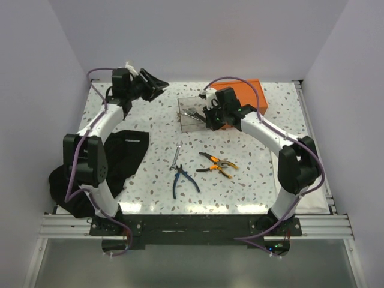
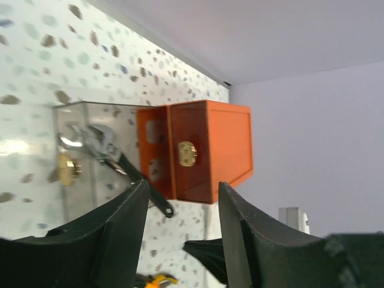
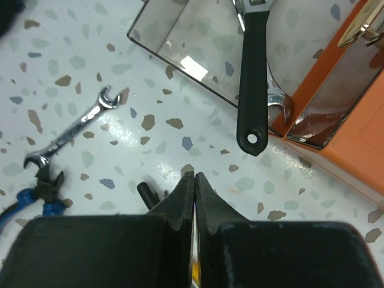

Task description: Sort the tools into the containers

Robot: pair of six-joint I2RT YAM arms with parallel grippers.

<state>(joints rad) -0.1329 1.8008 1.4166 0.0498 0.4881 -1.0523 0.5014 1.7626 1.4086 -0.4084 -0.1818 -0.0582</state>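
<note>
Far left, the floppy black bag (image 1: 129,153) slumps over the table edge. Beyond it the left gripper (image 2: 183,198) hangs high, jaws parted, nothing between them. Centre table: the silver spanner (image 1: 175,157) lies flat, its near end at the head of the blue-handled pliers (image 1: 183,180), with the orange-and-black pliers (image 1: 217,163) near. That spanner looks thin, stiff, slick, so pinch across mid-shank. The pliers are likely heavier with swinging handles, so grab near the pivot. Further right, the adjustable wrench (image 3: 252,78) sits in the clear box (image 1: 185,123), handle poking over the rim by the orange box (image 1: 249,95). The right gripper (image 3: 194,180) is pinched tight, empty.
</note>
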